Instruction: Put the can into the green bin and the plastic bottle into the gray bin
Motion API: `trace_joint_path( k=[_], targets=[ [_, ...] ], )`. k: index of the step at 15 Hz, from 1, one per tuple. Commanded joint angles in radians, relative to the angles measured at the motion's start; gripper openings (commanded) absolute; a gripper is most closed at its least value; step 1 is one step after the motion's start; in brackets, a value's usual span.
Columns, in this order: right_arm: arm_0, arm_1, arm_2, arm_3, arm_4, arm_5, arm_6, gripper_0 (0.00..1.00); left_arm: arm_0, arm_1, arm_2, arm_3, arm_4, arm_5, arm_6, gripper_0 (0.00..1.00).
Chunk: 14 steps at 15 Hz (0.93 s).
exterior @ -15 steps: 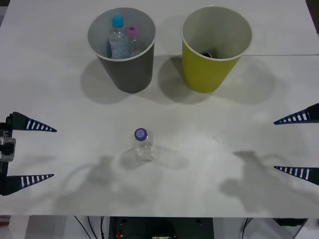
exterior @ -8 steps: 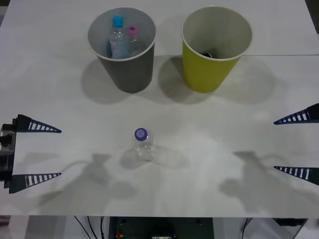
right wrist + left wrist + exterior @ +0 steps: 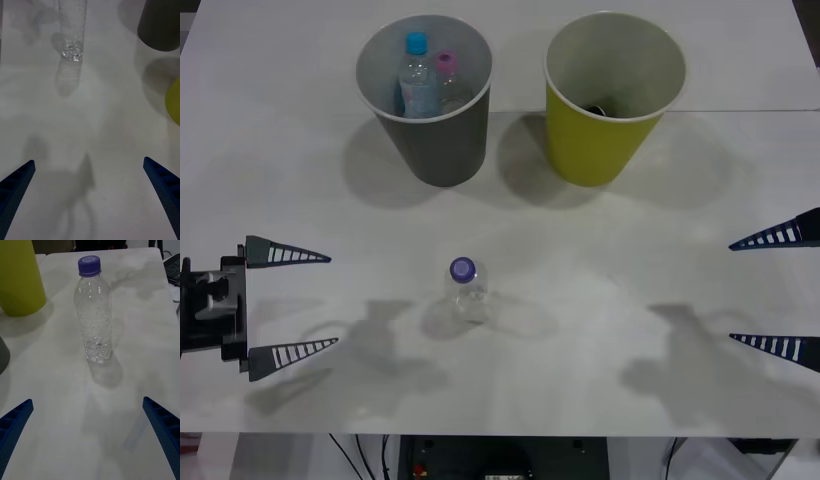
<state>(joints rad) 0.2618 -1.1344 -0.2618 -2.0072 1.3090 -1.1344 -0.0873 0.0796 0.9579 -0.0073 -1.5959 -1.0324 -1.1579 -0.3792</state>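
The plastic bottle [image 3: 465, 290] [image 3: 95, 315] [image 3: 72, 33], clear with a purple cap, stands upright in the middle of the white table. The gray bin [image 3: 430, 140] stands at the back left, with the green bin [image 3: 590, 150] to its right. A dark shape [image 3: 595, 108] lies on the green bin's floor; I cannot tell if it is the can. My left gripper [image 3: 333, 300] [image 3: 87, 401] is open, left of the bottle and facing it, a short way off. At the table's right edge my right gripper [image 3: 732, 291] [image 3: 89, 161] is open with nothing in it.
Inside the gray bin stand a blue-capped bottle [image 3: 416, 75] and a pink-capped bottle [image 3: 446, 72]. The left wrist view also catches the green bin [image 3: 18, 277] and the gray bin's edge [image 3: 3, 356]. The table's front edge [image 3: 500, 433] runs close below the grippers.
My left gripper has moved right, closer to the plastic bottle, still open. The right gripper, the bottle and both bins have not moved.
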Motion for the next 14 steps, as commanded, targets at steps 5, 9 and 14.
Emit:
trace_joint_path(
  k=[5, 9, 14],
  targets=[
    [0.000, 0.000, 0.000, 0.000, 0.000, 0.000, 0.000, 1.00, -0.038, -0.157, -0.026, 0.033, -0.034, 0.000, -0.006, 1.00],
    [0.000, 0.000, 0.000, 0.000, 0.000, 0.000, 0.000, 1.00, -0.058, -0.265, -0.028, 0.033, -0.095, 0.003, 0.005, 1.00],
    [0.000, 0.000, 0.000, 0.000, 0.000, 0.000, 0.000, 1.00, -0.092, -0.373, -0.054, 0.036, -0.181, 0.044, 0.033, 1.00]
  ],
)
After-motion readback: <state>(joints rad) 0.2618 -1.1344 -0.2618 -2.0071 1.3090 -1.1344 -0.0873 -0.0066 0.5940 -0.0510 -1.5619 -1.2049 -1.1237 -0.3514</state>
